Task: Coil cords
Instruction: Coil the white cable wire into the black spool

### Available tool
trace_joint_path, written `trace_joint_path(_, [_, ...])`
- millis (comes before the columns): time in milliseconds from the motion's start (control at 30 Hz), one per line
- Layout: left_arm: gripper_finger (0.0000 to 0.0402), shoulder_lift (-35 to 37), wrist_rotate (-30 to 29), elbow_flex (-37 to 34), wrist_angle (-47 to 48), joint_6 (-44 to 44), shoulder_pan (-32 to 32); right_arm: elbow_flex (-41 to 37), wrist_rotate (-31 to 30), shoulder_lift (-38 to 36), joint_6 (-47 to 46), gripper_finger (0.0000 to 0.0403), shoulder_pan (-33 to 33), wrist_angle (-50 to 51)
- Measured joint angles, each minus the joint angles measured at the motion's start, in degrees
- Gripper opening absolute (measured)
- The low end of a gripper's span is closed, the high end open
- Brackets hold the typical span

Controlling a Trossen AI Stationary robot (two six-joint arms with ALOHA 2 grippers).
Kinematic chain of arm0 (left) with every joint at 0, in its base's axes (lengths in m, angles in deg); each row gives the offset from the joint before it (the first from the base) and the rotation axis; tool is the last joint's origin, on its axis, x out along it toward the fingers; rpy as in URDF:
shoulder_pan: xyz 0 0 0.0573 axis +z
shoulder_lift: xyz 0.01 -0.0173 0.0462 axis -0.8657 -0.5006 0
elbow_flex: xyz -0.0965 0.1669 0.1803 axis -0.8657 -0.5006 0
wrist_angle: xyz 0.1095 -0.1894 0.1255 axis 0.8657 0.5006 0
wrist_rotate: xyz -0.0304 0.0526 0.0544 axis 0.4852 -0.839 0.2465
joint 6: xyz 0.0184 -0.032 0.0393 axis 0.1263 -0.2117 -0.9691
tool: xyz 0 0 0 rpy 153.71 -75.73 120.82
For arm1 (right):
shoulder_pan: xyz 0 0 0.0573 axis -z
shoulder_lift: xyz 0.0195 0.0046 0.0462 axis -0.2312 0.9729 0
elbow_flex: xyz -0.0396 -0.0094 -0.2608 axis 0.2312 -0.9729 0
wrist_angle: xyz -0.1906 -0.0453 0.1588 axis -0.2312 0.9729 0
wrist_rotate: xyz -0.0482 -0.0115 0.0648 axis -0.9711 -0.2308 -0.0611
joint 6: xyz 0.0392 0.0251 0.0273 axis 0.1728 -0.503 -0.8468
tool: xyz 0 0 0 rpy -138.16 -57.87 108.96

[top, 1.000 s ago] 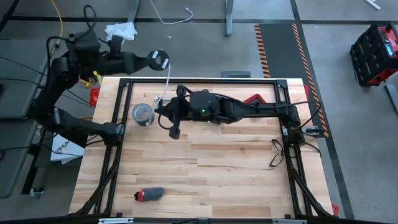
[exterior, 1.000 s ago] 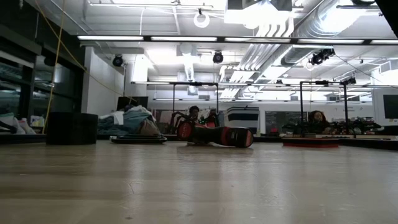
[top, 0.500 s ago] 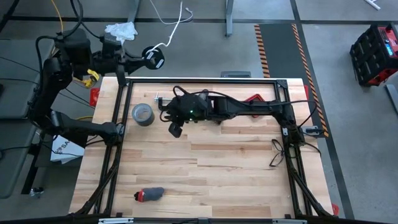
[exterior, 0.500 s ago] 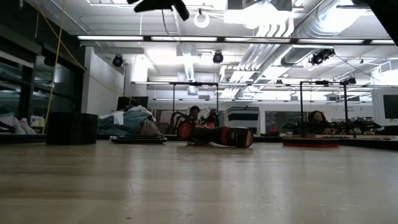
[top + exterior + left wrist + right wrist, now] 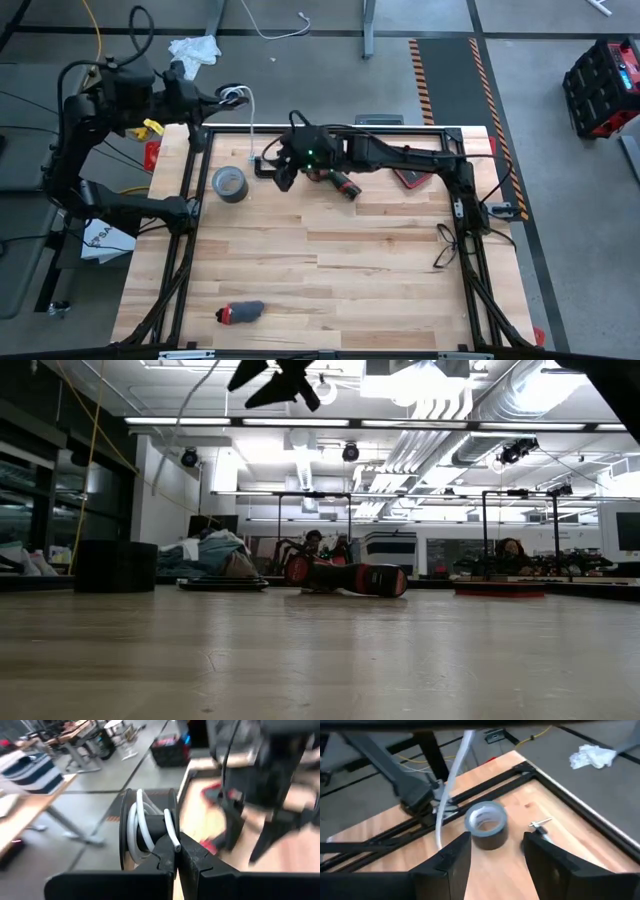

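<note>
The cord is a thin white cable wound on a small round black disc (image 5: 146,827). My left gripper (image 5: 222,98) holds the disc beyond the table's far left corner and is shut on it. From the disc the cable (image 5: 249,125) drops toward the table, where a grey tape roll (image 5: 229,183) lies, but its plug end hangs in the air. My right gripper (image 5: 495,852) hovers open above the table, just right of the hanging cable (image 5: 451,780), touching nothing. It also shows at the top of the low view (image 5: 278,380). My left gripper pinches the disc between its two fingers, with their tips at the disc's rim (image 5: 167,822), over the wound turns of cable (image 5: 134,827). The disc stands edge-on to the fingers and is lifted clear. The loose cable hangs slack from it above the table.
A red-and-black tool (image 5: 343,186) lies under my right arm. A red square piece (image 5: 410,178) lies near the far right, and a dark red-tipped object (image 5: 240,313) near the front left. The black frame (image 5: 330,128) borders the table. A plain white cable (image 5: 275,30) lies on the floor.
My left gripper has rolled, turning the disc from face-up to edge-on, and has shifted slightly left; the cable swung and hangs down again. My right gripper has gone toward the far edge, sunk a little, and opened.
</note>
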Motion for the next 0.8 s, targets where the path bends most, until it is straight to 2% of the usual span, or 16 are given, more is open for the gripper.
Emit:
trace_joint_path(100, [0.0, -0.1, -3.4, 0.0, 2.6, -5.2, 0.0, 0.0, 0.0, -0.3, 0.5, 0.0174, 1.5, -1.2])
trace_joint_path(267, [0.0, -0.4, -7.7, 0.0, 4.3, -11.4, 0.0, 0.0, 0.0, -1.6, 7.9, 0.0174, 3.5, -5.7])
trace_joint_path(367, [0.0, -0.8, -7.6, 0.0, 4.3, -12.8, 0.0, 0.0, 0.0, -2.3, 11.8, 0.0174, 4.8, -7.3])
trace_joint_path(500, [0.0, -1.9, -2.4, 0.0, 6.3, -12.2, 0.0, 0.0, -0.2, -2.5, 15.2, 0.0165, 6.2, -9.4])
trace_joint_path(600, [0.0, -3.0, -1.0, 0.0, 9.1, -10.8, -0.1, 0.5, -2.3, -2.9, 17.9, 0.0119, 6.4, -11.9])
trace_joint_path(700, [0.0, -4.5, -5.0, 0.0, 9.8, -9.3, -0.1, 3.3, -1.9, -3.2, 18.0, 0.0031, 6.6, -11.7])
trace_joint_path(800, [0.0, -6.1, -7.1, 0.0, 8.9, -7.9, -0.1, 7.4, 0.6, -3.3, 18.2, 0.0011, 6.9, -10.3])
